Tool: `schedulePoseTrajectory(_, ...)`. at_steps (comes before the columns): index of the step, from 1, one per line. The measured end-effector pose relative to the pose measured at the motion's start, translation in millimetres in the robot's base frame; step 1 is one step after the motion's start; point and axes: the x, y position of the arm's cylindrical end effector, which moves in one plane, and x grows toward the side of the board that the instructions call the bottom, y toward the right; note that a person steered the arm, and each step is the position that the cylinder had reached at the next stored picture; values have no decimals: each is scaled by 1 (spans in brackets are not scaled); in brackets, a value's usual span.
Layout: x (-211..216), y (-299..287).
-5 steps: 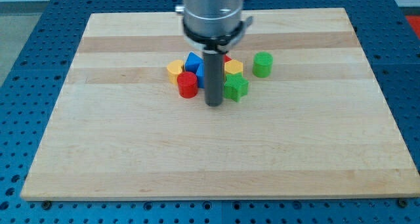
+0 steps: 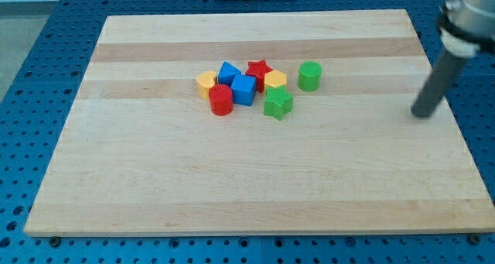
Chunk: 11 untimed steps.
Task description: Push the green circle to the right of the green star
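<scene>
One dark rod slants in from the upper right of the frame, and its tip [image 2: 422,114] rests on the wooden board [image 2: 155,179] near the right edge, touching nothing and well apart from every block. It has no jaws to open or close; it is just a bare rod end, free of any load.

Left of it, around the upper middle of the frame, sits the cluster. The green circle [image 2: 309,76] stands at the cluster's right end, just beside the yellow block [image 2: 275,80]. The green star [image 2: 278,103] lies below and left of the circle, close under the yellow block. Further left are the red star [image 2: 258,68], two blue blocks [image 2: 244,90] [image 2: 228,72], the red cylinder [image 2: 220,100] and the yellow heart [image 2: 205,81].

The circle needs to come down level with the star. The risk, as I judge it, is the tight spacing: a push from above that is slightly off-centre could roll the circle into the star or yellow block and scatter the group.
</scene>
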Motion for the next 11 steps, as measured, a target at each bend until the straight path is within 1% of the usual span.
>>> schedulePoseTrajectory(1,-70,-53)
schedulePoseTrajectory(2,-125,-116)
schedulePoseTrajectory(3,-152,-153)
schedulePoseTrajectory(4,-127,-154)
schedulePoseTrajectory(6,-16,-120)
schedulePoseTrajectory(7,37,-118)
schedulePoseTrajectory(8,62,-98)
schedulePoseTrajectory(9,-17,-39)
schedulePoseTrajectory(10,-105,-48)
schedulePoseTrajectory(11,-142,-77)
